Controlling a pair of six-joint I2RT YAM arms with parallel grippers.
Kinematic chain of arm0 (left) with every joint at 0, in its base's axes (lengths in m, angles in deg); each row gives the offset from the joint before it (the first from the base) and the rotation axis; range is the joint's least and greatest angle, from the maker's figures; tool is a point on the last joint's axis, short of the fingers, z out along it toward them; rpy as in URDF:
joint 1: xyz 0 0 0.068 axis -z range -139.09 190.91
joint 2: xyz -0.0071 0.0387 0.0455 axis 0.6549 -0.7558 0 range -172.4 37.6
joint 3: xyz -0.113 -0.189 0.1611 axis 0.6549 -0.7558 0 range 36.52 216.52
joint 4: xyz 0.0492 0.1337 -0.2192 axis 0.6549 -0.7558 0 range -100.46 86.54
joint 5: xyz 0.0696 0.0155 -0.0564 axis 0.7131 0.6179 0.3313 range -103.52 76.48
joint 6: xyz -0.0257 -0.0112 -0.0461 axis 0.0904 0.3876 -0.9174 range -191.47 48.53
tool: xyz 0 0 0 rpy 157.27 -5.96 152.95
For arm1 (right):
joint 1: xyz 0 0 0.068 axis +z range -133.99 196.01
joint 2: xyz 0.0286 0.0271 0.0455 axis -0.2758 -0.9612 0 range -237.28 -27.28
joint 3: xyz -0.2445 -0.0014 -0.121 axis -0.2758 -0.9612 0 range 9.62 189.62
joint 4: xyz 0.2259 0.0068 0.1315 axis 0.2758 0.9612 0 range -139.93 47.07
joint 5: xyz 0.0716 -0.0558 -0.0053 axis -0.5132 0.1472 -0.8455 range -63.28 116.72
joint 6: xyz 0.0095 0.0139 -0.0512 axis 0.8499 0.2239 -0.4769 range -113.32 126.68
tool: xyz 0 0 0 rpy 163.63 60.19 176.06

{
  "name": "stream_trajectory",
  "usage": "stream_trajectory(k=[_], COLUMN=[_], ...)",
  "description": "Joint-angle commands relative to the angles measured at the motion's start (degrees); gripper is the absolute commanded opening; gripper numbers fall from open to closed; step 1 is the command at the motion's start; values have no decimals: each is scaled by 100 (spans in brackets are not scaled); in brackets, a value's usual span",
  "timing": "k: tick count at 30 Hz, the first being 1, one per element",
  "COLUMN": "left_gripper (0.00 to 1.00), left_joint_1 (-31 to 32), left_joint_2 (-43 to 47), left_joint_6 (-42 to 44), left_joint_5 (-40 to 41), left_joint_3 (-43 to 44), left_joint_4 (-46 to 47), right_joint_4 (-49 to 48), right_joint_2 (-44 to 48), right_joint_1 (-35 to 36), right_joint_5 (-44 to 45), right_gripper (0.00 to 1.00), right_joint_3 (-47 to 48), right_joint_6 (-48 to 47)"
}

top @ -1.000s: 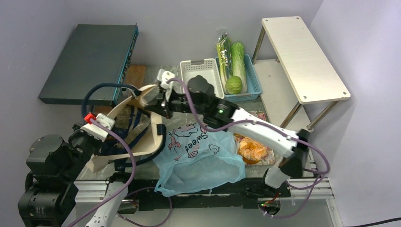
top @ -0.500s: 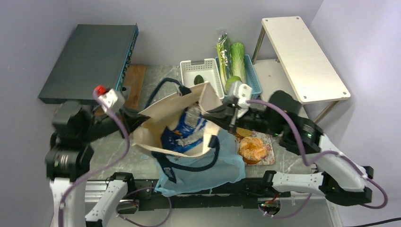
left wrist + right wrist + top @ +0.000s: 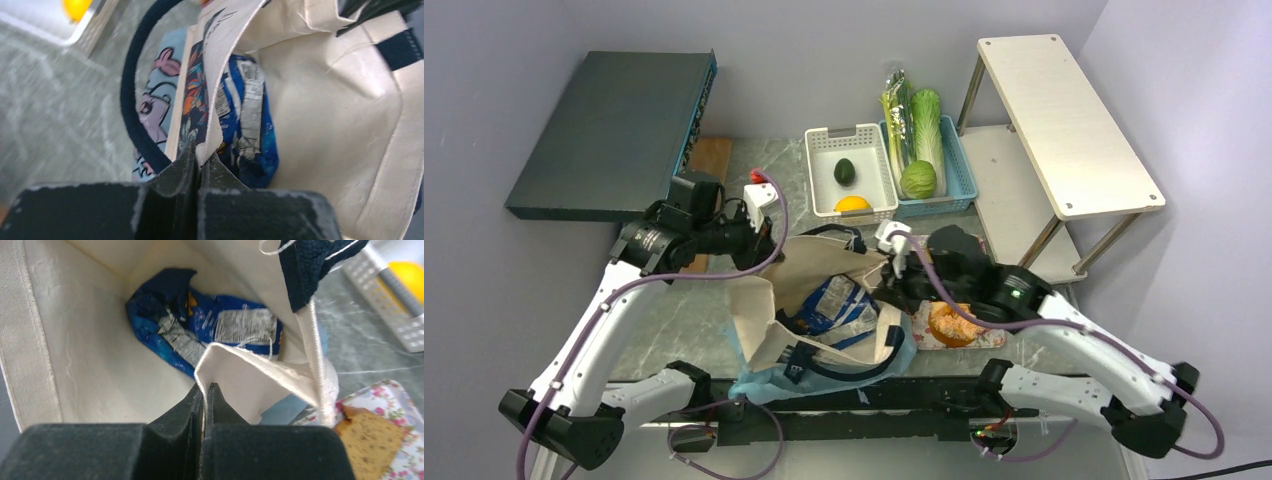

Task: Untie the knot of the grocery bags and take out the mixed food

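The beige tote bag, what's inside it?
A crumpled blue snack bag lies inside the canvas tote. Anything beneath that bag is covered, so I cannot tell.

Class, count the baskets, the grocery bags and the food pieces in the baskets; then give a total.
Baskets: 2 (white basket, blue basket)
Grocery bags: 2 (canvas tote, light-blue plastic bag)
Food in baskets: 5 (avocado, yellow fruit, green stalks, napa cabbage, round cabbage)
Total: 9

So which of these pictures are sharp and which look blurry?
Top external: evenly lit, sharp except for the moving right arm, the canvas tote crisp. Left wrist: the table smears into blur, the chip bag is clearer. Right wrist: chip bag sharp, the white basket behind goes soft.
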Motion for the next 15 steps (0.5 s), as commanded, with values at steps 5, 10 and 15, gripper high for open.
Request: stream_trajectory(k=[5,10,15], left_gripper=[0,0,0], left_joint_1=[-834,-1096,-521], left_joint_2=[210,540,1622], left_joint_6=[1179,2082,2935], left_joint_5=[1528,178,-653], left_joint_3=[328,16,-1109], left_joint_4=[86,-371,-772], right_joint_4=[-2196,-2186,-2193], right_joint_2=[-1068,-1655,-980], right_joint_1=[-276,-645,-627], right_joint_5=[-258,-548,-971], right_gripper=[0,0,0], right_joint_3=[-11,465,-635], right_joint_6=[-170,-559,-1147])
